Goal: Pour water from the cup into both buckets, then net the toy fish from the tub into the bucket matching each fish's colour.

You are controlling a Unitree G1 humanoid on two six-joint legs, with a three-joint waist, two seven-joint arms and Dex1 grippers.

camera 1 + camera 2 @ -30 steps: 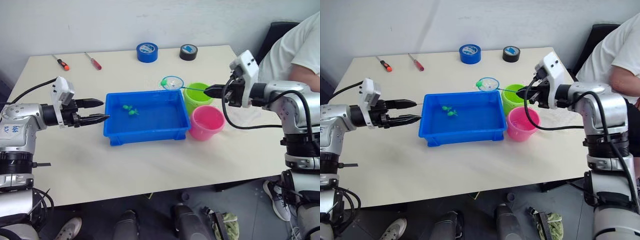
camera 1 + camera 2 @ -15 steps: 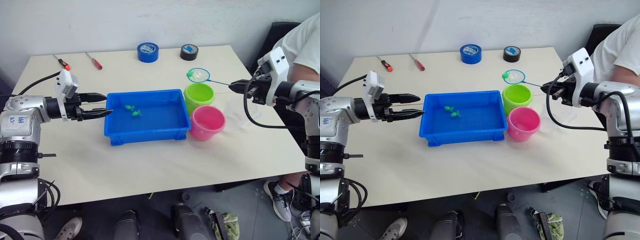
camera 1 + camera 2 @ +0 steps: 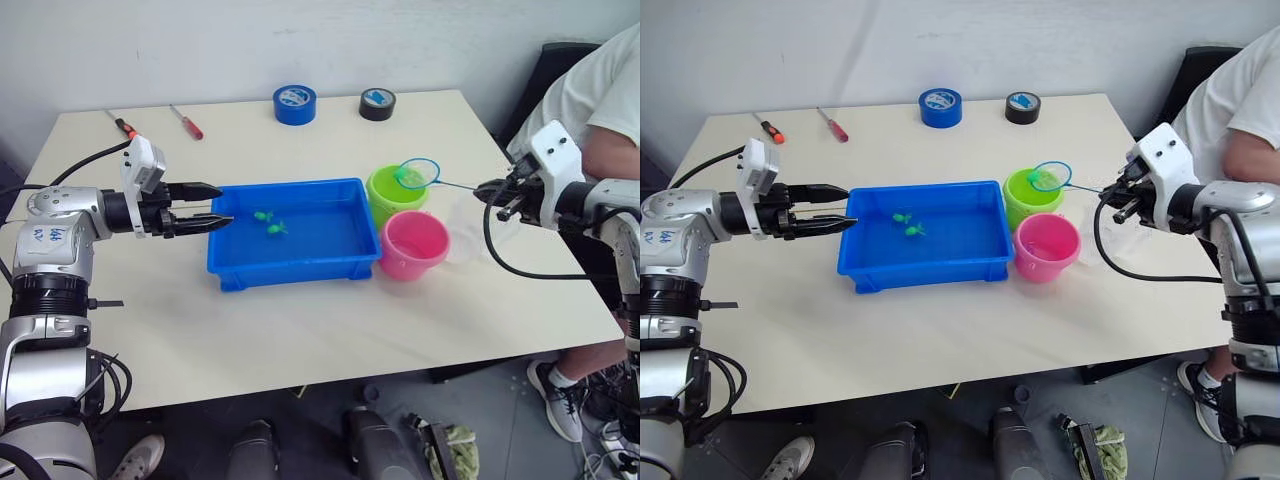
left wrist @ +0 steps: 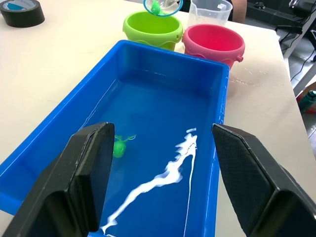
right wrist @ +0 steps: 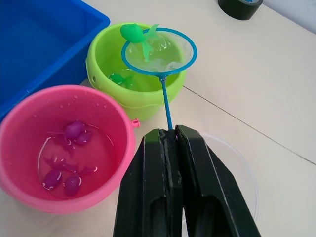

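Net [image 5: 159, 49] now over the lime green bucket [image 5: 136, 94] with one green fish [image 5: 134, 32], right claw [image 5: 170, 143] clamped on its handle, left claw [image 4: 163, 163] apart over the tub [image 3: 290, 265], two green fish [image 3: 268, 221] left there.

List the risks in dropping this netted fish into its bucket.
1. The green fish sits at the rim of the net, on the hoop's far edge; a tilt the wrong way may tip it past the green bucket onto the table.
2. The right gripper holds only the thin handle's end, so the hoop may swing.
3. The pink bucket touches the green one; an overshoot could land the fish there.
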